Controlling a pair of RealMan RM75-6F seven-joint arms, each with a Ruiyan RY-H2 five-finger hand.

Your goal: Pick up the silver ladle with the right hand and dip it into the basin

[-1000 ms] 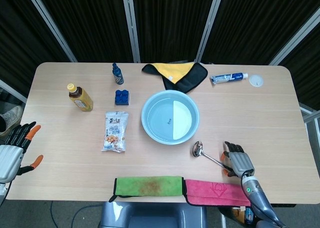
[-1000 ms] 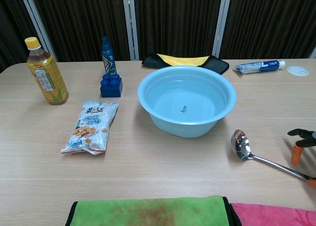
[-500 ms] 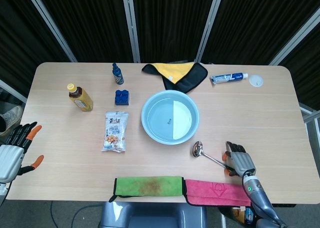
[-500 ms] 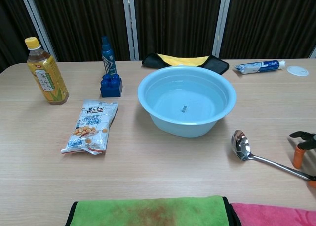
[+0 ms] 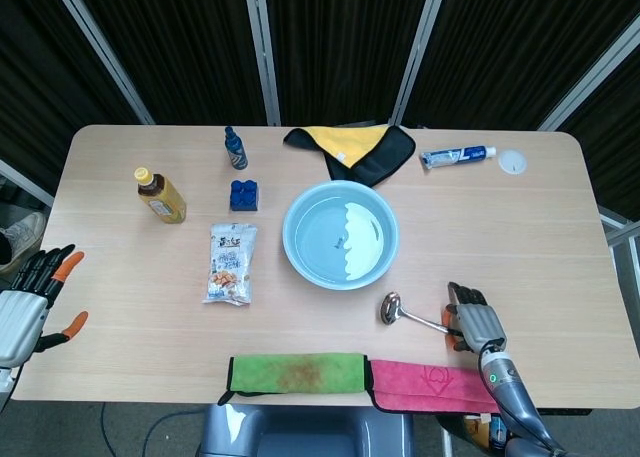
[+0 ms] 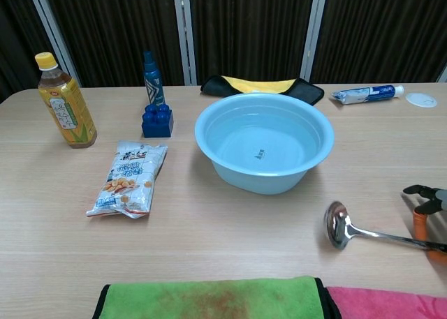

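Observation:
The silver ladle [image 5: 392, 308] [image 6: 339, 223] lies right of the table's front centre, with its bowl toward the light-blue basin [image 5: 289, 229] [image 6: 203, 135] and its thin handle running right. My right hand [image 5: 474, 320] [image 6: 423, 209] holds the far end of that handle; in the chest view only its fingers show at the right edge. The ladle's bowl sits just above the table with a shadow beneath it. The basin holds water and stands mid-table, behind and left of the ladle. My left hand [image 5: 30, 302] hangs off the table's left edge, fingers apart and holding nothing.
A green cloth [image 5: 296, 371] and a pink cloth [image 5: 430, 386] lie along the front edge. A snack packet [image 5: 230, 263], a blue block [image 5: 243, 194], a tea bottle [image 5: 160, 196] and a blue spray bottle [image 5: 234, 148] stand left of the basin. A black-and-yellow cloth [image 5: 352, 147] and a toothpaste tube [image 5: 457, 157] lie behind it.
The ladle has swung: its bowl moved toward the front edge and a little left while the right hand closed on the handle end. The basin's water now ripples. The left hand has not moved.

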